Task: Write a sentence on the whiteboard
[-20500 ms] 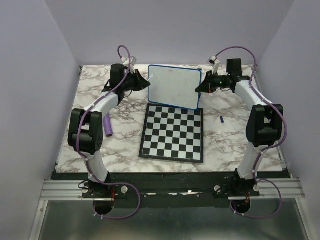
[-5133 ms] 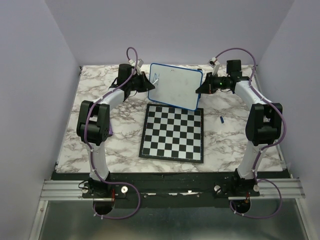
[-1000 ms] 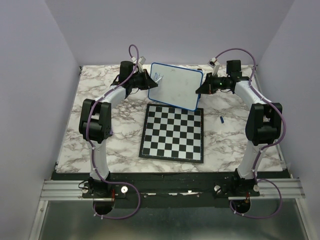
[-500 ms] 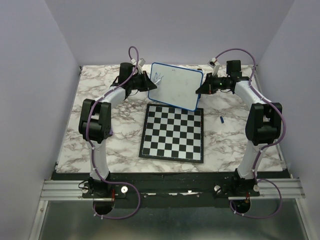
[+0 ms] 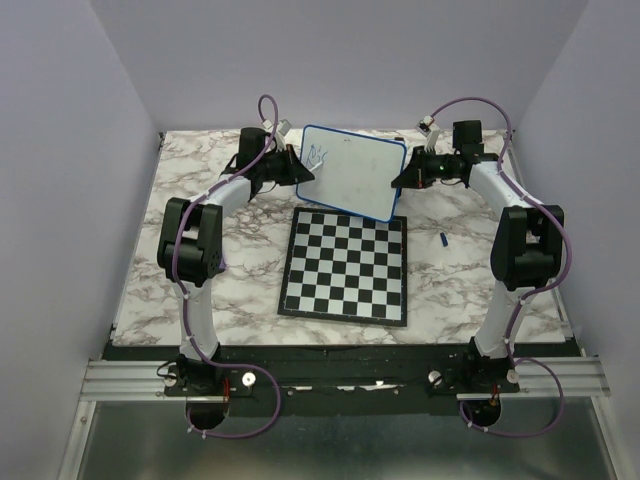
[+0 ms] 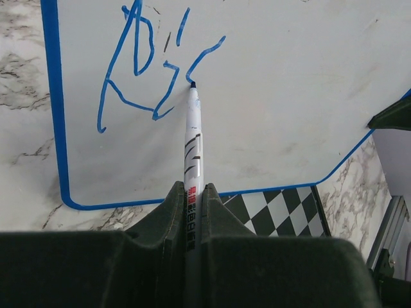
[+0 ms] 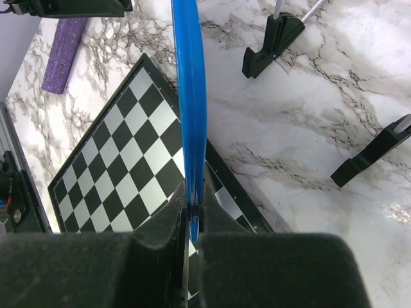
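The whiteboard [image 5: 352, 172], white with a thin blue rim, is held tilted above the table's far middle. My right gripper [image 5: 400, 178] is shut on its right edge; the right wrist view shows the rim [image 7: 191, 96] edge-on between the jaws. My left gripper [image 5: 293, 165] is shut on a white marker [image 6: 192, 144] with its tip on the board [image 6: 270, 96]. Blue strokes of the sentence [image 6: 144, 64] sit at the board's upper left corner, just a few letters, also visible as the small blue marks of the sentence [image 5: 316, 154] in the top view.
A black-and-white chessboard [image 5: 346, 264] lies flat in front of the whiteboard. A purple block [image 7: 63, 54] rests on the marble at the left. Two black feet [image 7: 273, 43] lie behind the board. A small blue cap [image 5: 443, 239] lies right of the chessboard.
The left gripper has crept slightly rightward along the board's top-left corner and the blue writing has grown by a stroke. The right arm and whiteboard stay still.
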Motion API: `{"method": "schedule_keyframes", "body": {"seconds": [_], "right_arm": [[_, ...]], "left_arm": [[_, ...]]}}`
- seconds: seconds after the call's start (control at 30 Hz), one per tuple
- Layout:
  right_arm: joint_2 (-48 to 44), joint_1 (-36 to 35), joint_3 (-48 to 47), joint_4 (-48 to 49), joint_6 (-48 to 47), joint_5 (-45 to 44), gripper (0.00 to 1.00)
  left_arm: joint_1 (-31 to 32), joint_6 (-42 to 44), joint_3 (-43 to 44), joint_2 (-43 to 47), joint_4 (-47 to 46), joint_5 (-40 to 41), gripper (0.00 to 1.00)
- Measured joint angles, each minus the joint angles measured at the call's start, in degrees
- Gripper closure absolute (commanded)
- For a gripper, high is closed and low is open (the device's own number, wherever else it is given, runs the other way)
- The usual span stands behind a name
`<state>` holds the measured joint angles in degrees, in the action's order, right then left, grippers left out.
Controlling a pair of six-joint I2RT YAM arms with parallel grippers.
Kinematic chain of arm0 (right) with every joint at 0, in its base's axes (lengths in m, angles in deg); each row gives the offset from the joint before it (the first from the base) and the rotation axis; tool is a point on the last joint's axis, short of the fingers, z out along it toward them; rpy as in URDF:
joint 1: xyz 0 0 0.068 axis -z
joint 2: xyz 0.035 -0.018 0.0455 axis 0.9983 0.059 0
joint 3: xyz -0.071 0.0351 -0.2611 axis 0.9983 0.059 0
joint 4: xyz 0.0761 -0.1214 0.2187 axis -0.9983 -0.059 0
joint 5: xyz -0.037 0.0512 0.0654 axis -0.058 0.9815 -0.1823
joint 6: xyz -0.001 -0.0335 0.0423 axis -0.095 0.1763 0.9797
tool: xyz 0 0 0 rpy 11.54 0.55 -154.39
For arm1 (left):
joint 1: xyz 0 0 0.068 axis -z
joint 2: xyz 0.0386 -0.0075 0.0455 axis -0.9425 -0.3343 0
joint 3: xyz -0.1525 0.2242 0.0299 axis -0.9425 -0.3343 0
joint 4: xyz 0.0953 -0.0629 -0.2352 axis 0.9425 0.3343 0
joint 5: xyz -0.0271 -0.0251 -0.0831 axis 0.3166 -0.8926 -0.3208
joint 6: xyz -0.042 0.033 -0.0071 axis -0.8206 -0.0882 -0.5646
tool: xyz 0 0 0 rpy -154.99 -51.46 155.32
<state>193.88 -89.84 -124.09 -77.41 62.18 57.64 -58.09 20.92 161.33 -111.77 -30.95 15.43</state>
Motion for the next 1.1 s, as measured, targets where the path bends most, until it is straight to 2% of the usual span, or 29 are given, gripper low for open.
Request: {"method": "schedule_keyframes", "body": {"seconds": [0.57, 1.1], "right_arm": [[0.0, 0.0, 0.0, 0.0, -0.1, 0.0, 1.00], [0.0, 0.0, 0.0, 0.0, 0.0, 0.0, 1.00]], "left_arm": [[0.2, 1.9, -0.5, 0.0, 2.6, -2.9, 1.00], [0.0, 3.4, -0.9, 0.3, 6.3, -1.0, 1.00]]}}
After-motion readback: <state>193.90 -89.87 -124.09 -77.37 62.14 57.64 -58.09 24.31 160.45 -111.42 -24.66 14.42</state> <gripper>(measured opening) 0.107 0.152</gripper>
